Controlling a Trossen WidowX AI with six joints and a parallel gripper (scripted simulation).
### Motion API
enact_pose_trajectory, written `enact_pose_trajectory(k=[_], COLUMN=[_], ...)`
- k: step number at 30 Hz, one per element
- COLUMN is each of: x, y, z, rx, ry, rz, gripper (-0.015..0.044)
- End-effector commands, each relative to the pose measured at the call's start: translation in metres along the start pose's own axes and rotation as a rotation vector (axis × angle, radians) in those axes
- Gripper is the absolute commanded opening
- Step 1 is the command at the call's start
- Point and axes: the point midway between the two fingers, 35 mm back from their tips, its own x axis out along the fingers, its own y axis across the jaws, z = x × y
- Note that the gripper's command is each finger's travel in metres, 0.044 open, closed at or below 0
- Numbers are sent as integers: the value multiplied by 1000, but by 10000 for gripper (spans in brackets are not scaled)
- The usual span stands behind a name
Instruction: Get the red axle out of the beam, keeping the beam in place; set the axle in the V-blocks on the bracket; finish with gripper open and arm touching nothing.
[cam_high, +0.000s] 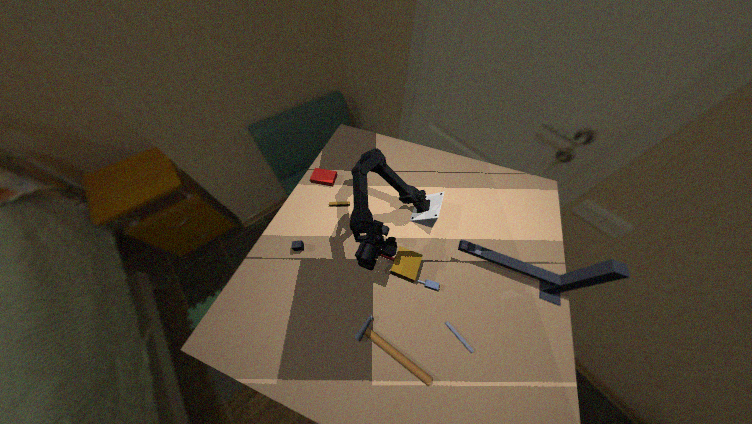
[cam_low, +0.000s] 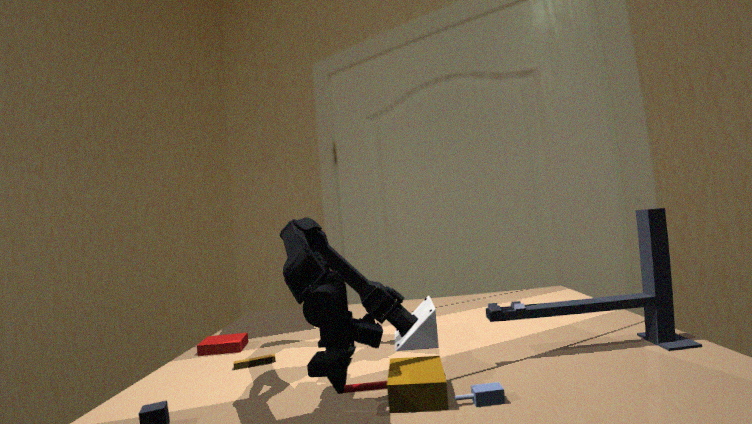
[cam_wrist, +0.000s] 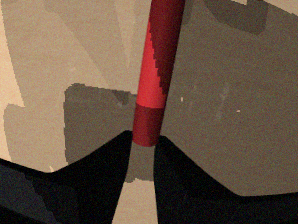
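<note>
Gripping the round red axle by its near end between black gripper fingers, its long axis running ahead from the fingertips toward the yellow block-shaped beam

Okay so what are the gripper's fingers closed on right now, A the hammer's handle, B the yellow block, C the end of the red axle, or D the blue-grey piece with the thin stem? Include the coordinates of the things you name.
C: the wrist view shows the end of the red axle (cam_low: 365, 386) (cam_wrist: 152, 85) pinched between the two dark fingers of the gripper (cam_low: 342, 390) (cam_wrist: 144, 140).
</note>
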Motion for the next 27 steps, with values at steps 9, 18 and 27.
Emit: enact_pose_trajectory(k=[9,18,27], x=[0,5,9], y=[0,1,-2], z=[-21,-23,-24], rx=[3,3,3], ry=[9,10,10], rz=[-8,-8,-8], gripper=[0,0,0])
